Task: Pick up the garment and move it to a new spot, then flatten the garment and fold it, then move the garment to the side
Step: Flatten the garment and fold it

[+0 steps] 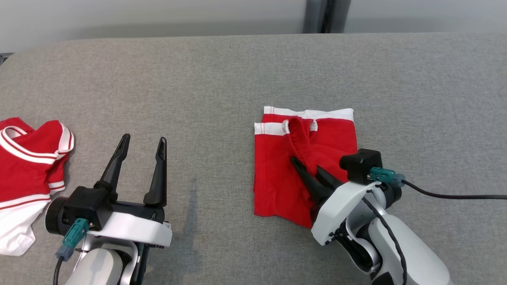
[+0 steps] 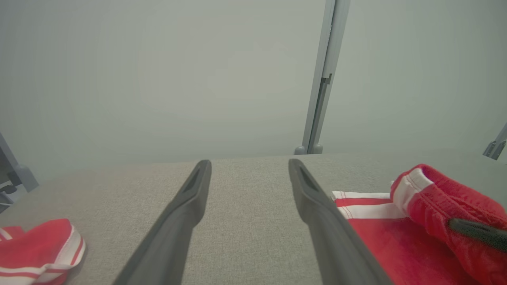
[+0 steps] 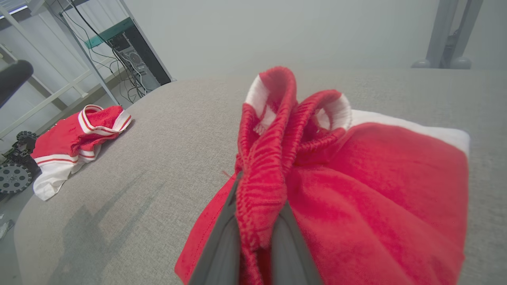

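Note:
The garment (image 1: 277, 178) is red with white bands and lies folded on the grey padded table (image 1: 237, 79), right of centre. Its ribbed waistband (image 1: 301, 138) stands up in a ridge. My right gripper (image 1: 307, 164) is shut on that waistband; in the right wrist view the fabric (image 3: 376, 190) bunches up between its fingers (image 3: 222, 245). My left gripper (image 1: 144, 138) hovers open over bare table to the left, apart from the garment (image 2: 380, 245), nothing between its fingers (image 2: 190, 206). Both right fingers show against the red cloth.
A second red-and-white garment (image 1: 27, 158) lies crumpled at the table's left edge (image 3: 75, 138). A grey post (image 2: 321, 79) stands behind the table. A metal rack with cables (image 3: 119, 47) and a wheeled device (image 3: 14, 174) are beyond the left end.

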